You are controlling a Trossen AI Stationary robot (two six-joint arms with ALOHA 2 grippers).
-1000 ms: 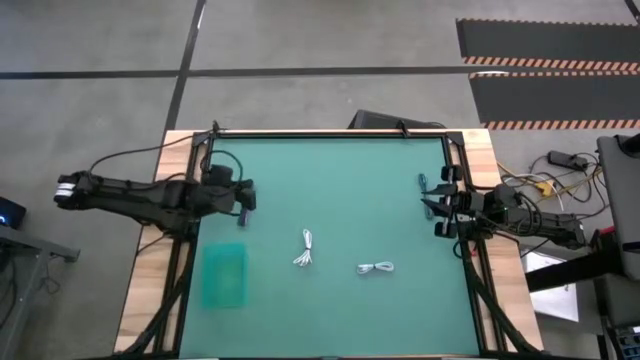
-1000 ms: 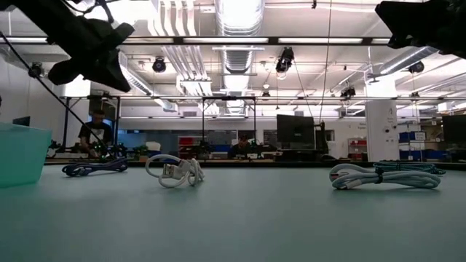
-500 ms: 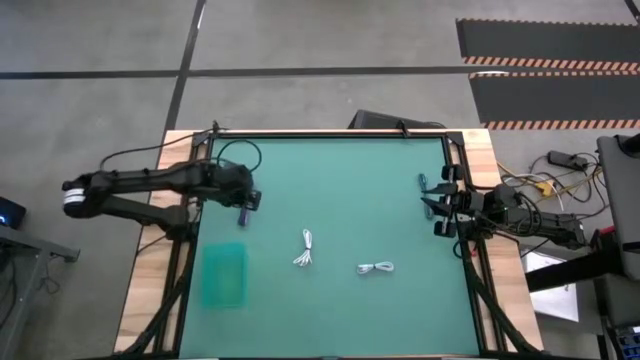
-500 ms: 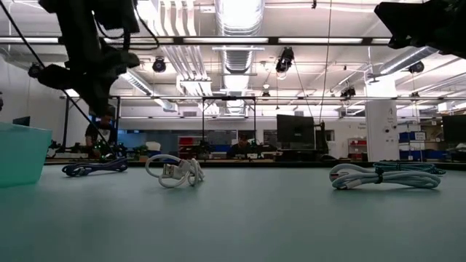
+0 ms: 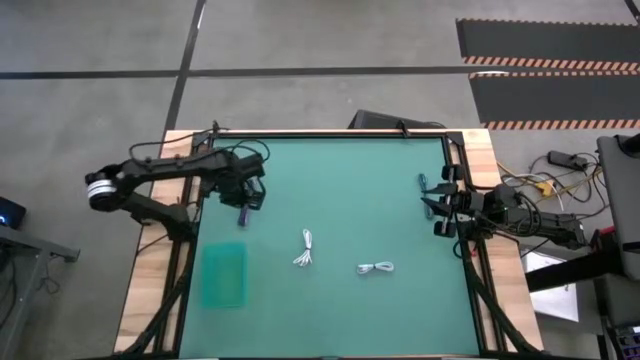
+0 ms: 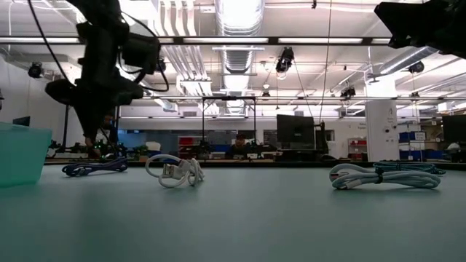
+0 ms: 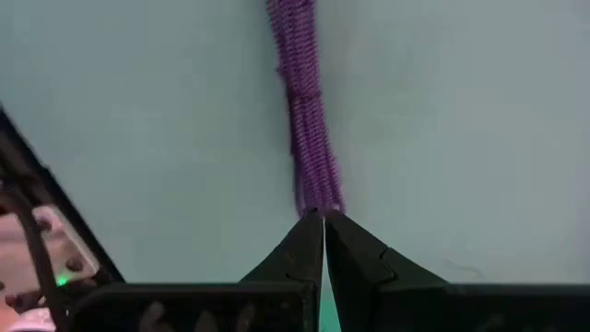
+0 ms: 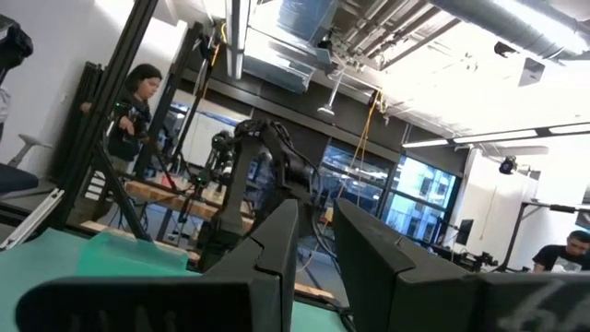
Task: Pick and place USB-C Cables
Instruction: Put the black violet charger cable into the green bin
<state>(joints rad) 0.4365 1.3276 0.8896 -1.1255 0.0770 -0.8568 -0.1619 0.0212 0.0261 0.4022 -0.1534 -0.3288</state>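
Two white coiled USB-C cables lie flat on the green mat: one (image 5: 306, 250) (image 6: 175, 172) near the middle, the other (image 5: 376, 268) (image 6: 382, 177) to its right. My left gripper (image 5: 244, 203) (image 7: 323, 218) is shut and points down above the near end of a purple braided cable (image 5: 242, 217) (image 7: 304, 120), well left of the white cables. In the low view its fingers (image 6: 89, 137) hang clear of the mat. My right gripper (image 5: 436, 206) (image 8: 313, 231) waits at the table's right edge, raised and open.
A teal bin (image 5: 223, 275) (image 6: 22, 153) stands at the near left of the mat. A bluish cable (image 5: 423, 183) (image 6: 411, 167) lies by the right gripper. The purple cable also shows in the low view (image 6: 95, 167). People sit at benches in the room beyond.
My left arm has come down, and its gripper has tipped from level to pointing down over the purple cable, moving slightly toward the table's right. The white cables and my right arm have stayed still.
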